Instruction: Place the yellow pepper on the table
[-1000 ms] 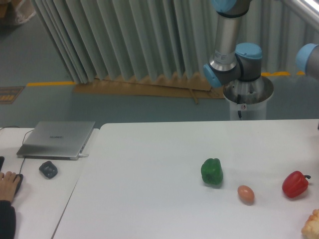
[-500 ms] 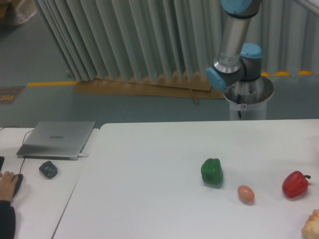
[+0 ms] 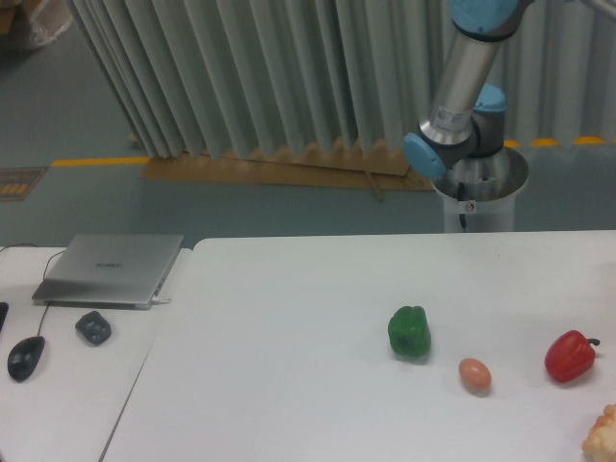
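Swinging rightward, the arm has shifted its upper link across the last second, so that the blue joint near the top now sits closer to the right edge of the view, while the hand that rested on the mouse at the small desk has gone from sight. Nothing on the counter has moved: the green pepper, the brown egg and the red pepper lie where they were. The end effector is out of the picture, so I cannot tell whether it is open or closed, nor whether it carries anything. What looks like a piece of bread appears only as a pale yellow, lumpy sliver at the bottom right corner, resting on the counter and mostly cut off by the frame; its identity is a judgement, not a certainty. The arm's sweep probably brings it toward that side.
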Robot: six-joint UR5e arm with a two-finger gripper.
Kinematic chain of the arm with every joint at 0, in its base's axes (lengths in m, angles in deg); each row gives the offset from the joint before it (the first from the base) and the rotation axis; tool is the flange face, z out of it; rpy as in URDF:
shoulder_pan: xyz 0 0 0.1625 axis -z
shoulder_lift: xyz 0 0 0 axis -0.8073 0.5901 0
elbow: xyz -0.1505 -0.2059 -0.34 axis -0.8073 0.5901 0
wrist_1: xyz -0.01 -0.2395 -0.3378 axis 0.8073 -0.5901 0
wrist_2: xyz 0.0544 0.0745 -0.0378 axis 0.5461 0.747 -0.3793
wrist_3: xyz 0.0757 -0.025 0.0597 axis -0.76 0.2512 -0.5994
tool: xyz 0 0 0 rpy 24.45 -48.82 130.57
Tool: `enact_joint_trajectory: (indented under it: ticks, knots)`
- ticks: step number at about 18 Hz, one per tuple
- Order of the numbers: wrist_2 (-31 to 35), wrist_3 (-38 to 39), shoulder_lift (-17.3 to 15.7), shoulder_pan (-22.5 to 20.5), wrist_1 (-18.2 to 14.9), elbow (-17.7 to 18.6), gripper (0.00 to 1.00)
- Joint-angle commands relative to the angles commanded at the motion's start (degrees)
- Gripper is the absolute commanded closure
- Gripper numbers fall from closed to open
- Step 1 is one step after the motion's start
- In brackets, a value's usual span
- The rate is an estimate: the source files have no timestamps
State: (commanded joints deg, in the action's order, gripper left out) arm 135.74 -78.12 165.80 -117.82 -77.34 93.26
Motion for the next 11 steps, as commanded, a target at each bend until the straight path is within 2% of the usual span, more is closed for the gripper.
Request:
enact_joint_trajectory:
  ticks: [3, 5, 11]
  knots:
    - [0.0, -0.3, 1.4, -0.1, 1.9, -0.2, 0.00]
    - [0.0, -0.5, 2.1, 0.4, 2.1, -1.6, 0.00]
    - [0.0, -0.7, 3.4, 1.9, 2.3, -2.2, 0.00]
